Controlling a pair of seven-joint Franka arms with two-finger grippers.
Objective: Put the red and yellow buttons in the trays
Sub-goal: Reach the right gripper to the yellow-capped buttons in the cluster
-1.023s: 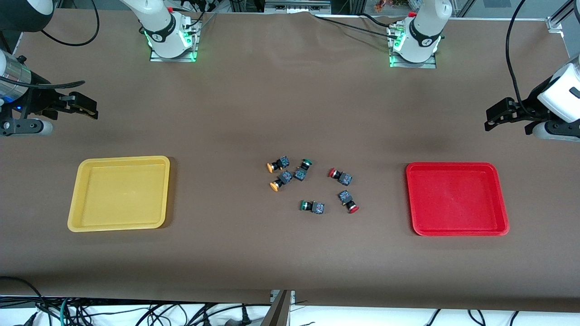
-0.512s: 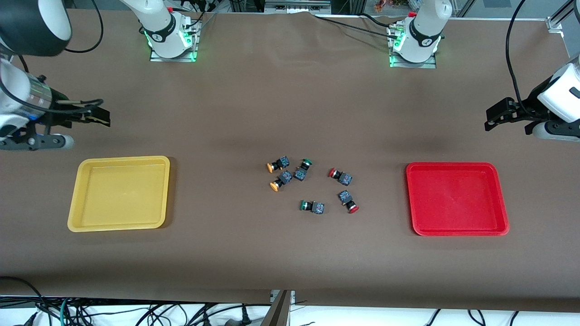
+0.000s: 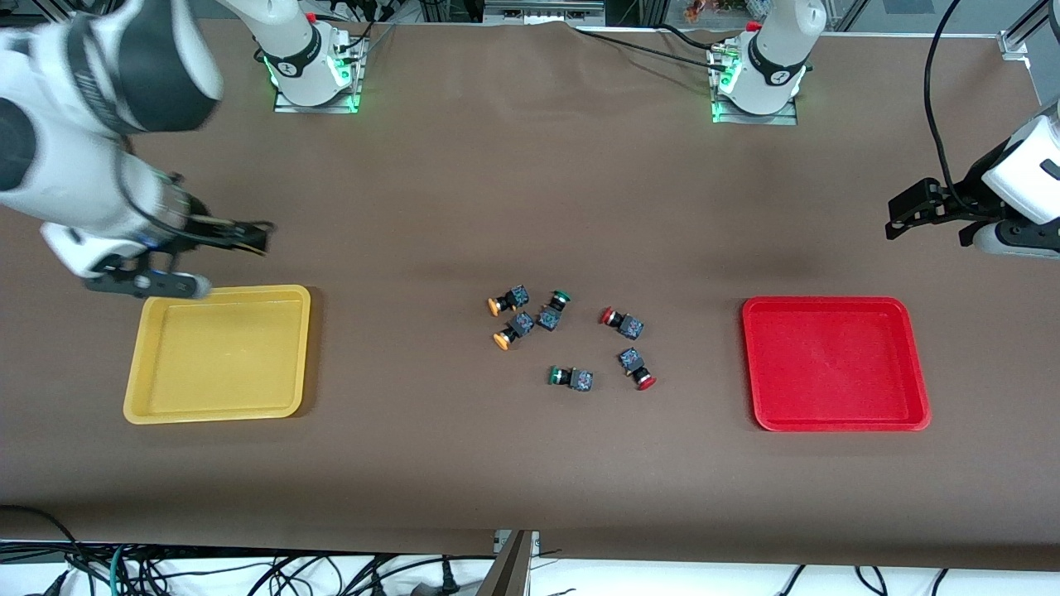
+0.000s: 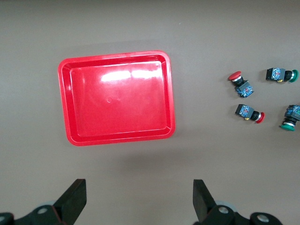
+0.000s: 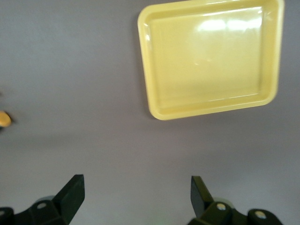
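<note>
Nearest the front camera we see a matte brown table (image 3: 530, 463) with a soft, paper-like surface. On it lie two shallow plastic trays with rounded corners and raised rims: the yellow tray (image 3: 217, 353) toward the right arm's end and the red tray (image 3: 835, 364) toward the left arm's end, both holding nothing. Between them sits a loose cluster of tiny switches with dark blocky bodies and round caps. Nearest the camera are a green-capped button (image 3: 570, 377) and a red-capped button (image 3: 637, 368); a little farther lie the second red-capped button (image 3: 621, 321), two orange-yellow buttons (image 3: 513, 329) (image 3: 507, 300) and another green-capped button (image 3: 552, 311). The left wrist view shows the red tray's glossy floor (image 4: 117, 97) with bright glare, plus the two red caps and two green ones, but no yellow ones; the right wrist view shows the yellow tray (image 5: 211, 58) equally shiny and just a sliver of one yellow cap at its edge. The right gripper (image 3: 248, 235) hangs over bare table just beside the yellow tray's farther rim, its white arm bent low and reaching toward the middle, its black fingers (image 5: 72, 194) spread wide apart and holding nothing. The left gripper (image 3: 903, 215) waits over the left arm's end of the table, pointing straight down, its fingers (image 4: 75, 199) likewise spread and bare.
</note>
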